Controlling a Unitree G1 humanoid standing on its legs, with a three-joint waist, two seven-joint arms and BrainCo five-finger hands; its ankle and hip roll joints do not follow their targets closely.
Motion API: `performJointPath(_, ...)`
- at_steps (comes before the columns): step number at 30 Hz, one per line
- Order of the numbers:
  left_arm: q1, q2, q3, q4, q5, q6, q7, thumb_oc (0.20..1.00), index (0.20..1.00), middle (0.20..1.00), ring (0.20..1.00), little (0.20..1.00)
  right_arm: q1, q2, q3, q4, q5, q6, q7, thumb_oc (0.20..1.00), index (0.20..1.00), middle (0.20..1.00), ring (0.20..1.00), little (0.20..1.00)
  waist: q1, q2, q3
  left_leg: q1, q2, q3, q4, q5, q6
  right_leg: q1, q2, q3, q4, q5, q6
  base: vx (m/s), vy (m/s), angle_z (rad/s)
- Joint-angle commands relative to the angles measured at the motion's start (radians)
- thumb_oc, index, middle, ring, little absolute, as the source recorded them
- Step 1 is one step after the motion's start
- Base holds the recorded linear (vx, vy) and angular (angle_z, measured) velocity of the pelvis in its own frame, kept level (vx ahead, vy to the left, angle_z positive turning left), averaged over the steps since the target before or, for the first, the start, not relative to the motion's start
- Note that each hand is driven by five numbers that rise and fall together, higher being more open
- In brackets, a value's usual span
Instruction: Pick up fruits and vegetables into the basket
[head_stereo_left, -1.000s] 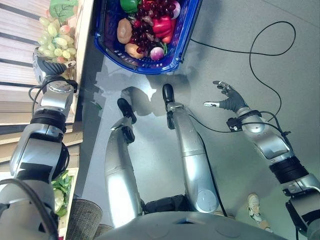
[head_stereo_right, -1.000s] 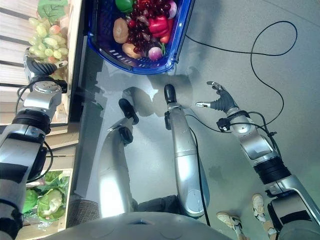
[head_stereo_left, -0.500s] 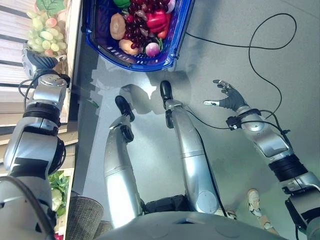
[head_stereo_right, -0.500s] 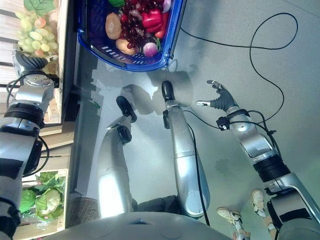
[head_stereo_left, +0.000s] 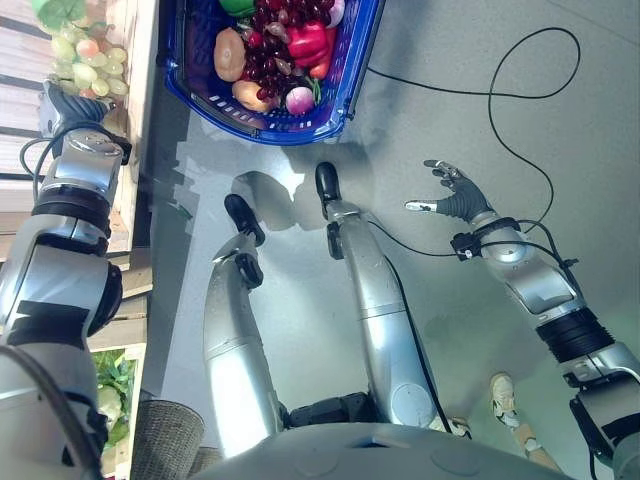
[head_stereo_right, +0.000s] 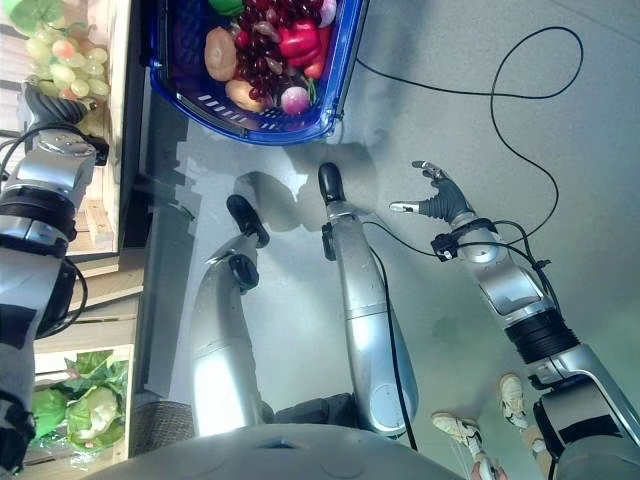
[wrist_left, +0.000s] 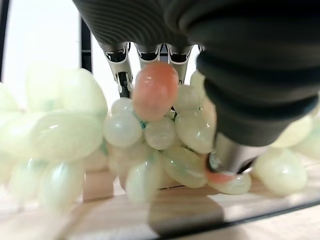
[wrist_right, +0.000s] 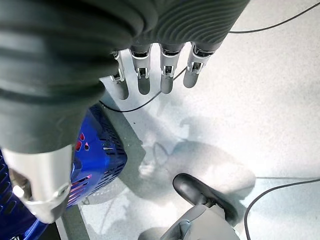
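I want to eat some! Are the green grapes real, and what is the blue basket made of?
The green grapes look fake, probably plastic or rubber: they are pale, milky and waxy, too even for real fruit, though I can't be sure. The left hand reaches onto them. The blue basket looks like hard, shiny moulded plastic, with rows of slots in its wall.

Bright, even overhead light on the grey floor, soft sheen patches near twelve o'clock under the blue basket, green grapes blurred and washed out close to the lens, white background blown out behind them.
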Motion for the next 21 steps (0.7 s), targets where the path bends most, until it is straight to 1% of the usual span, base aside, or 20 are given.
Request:
performJointPath(1,0.022,-0.133,-0.041,0.027,0.007,-0.019,-0.14,0.2,0.2,0.2,0.2,0.2,0.007,0.021,0.004,-0.023,0.015,-0.022,-0.017,1.0,1.0,1.0,1.0,1.0,-0.04,-0.029,-0.014,0.04,-0.037,0.068,0.004,-0.061,0.042,0.055,0.048,-0.036,-0.003,-0.021,0.026,-0.02,0.018,0.03)
performJointPath(4,0.032,-0.135,-0.039,0.026,-0.004,-0.04,-0.148,0.2,0.2,0.2,0.2,0.2,0.012,0.022,0.006,-0.028,0.008,-0.023,-0.025,1.0,1.0,1.0,1.0,1.0,-0.039,-0.027,-0.014,0.044,-0.039,0.069,0.001,-0.059,0.041,0.058,0.047,-0.035,-0.008,-0.02,0.027,-0.02,0.019,0.05)
performJointPath(7,0.051,-0.138,-0.023,0.008,-0.044,-0.058,-0.157,0.2,0.2,0.2,0.2,0.2,0.023,0.022,0.001,-0.037,0.003,-0.028,-0.026,1.0,1.0,1.0,1.0,1.0,-0.038,-0.026,-0.014,0.053,-0.039,0.071,-0.005,-0.058,0.041,0.066,0.046,-0.036,-0.012,-0.019,0.027,-0.02,0.015,0.03)
performJointPath(11,0.076,-0.14,0.008,-0.025,-0.1,-0.104,-0.164,0.2,0.2,0.2,0.2,0.2,0.039,0.023,-0.008,-0.047,-0.008,-0.031,-0.024,1.0,1.0,1.0,1.0,1.0,-0.035,-0.026,-0.014,0.067,-0.04,0.072,-0.008,-0.06,0.043,0.08,0.045,-0.037,-0.019,-0.018,0.028,-0.01,0.008,0.0)
performJointPath(12,0.092,-0.142,0.022,-0.044,-0.145,-0.134,-0.169,0.2,0.2,0.2,0.2,0.2,0.045,0.024,-0.011,-0.053,-0.015,-0.031,-0.025,1.0,1.0,1.0,1.0,1.0,-0.032,-0.024,-0.014,0.074,-0.041,0.072,-0.012,-0.06,0.043,0.086,0.046,-0.037,-0.022,-0.019,0.029,-0.03,0.035,0.0)
performJointPath(14,0.117,-0.146,0.049,-0.077,-0.209,-0.169,-0.182,0.2,0.2,0.2,0.2,0.2,0.056,0.029,-0.018,-0.064,-0.025,-0.025,-0.023,1.0,1.0,1.0,1.0,1.0,-0.029,-0.023,-0.014,0.09,-0.042,0.072,-0.016,-0.06,0.044,0.103,0.046,-0.037,-0.027,-0.021,0.029,-0.03,0.041,0.0)
performJointPath(16,0.14,-0.149,0.076,-0.11,-0.269,-0.229,-0.213,0.2,0.2,0.2,0.2,0.2,0.066,0.032,-0.025,-0.074,-0.029,-0.019,-0.019,1.0,1.0,1.0,1.0,1.0,-0.025,-0.022,-0.014,0.103,-0.042,0.071,-0.017,-0.06,0.045,0.116,0.045,-0.038,-0.028,-0.021,0.029,-0.02,0.035,0.0)
performJointPath(20,0.217,-0.157,0.147,-0.216,-0.446,-0.308,-0.277,0.2,0.2,0.2,0.2,0.2,0.106,0.044,-0.05,-0.101,-0.054,-0.018,-0.007,1.0,1.0,1.0,1.0,1.0,-0.013,-0.013,-0.014,0.143,-0.046,0.071,-0.027,-0.062,0.05,0.153,0.044,-0.041,-0.032,-0.027,0.03,-0.02,0.041,0.03)
performJointPath(21,0.231,-0.16,0.156,-0.232,-0.469,-0.32,-0.294,0.2,0.2,0.2,0.2,0.2,0.112,0.047,-0.052,-0.108,-0.057,-0.015,-0.007,1.0,1.0,1.0,1.0,1.0,-0.012,-0.013,-0.014,0.15,-0.045,0.071,-0.028,-0.062,0.051,0.16,0.044,-0.042,-0.032,-0.028,0.03,-0.03,0.038,0.02)
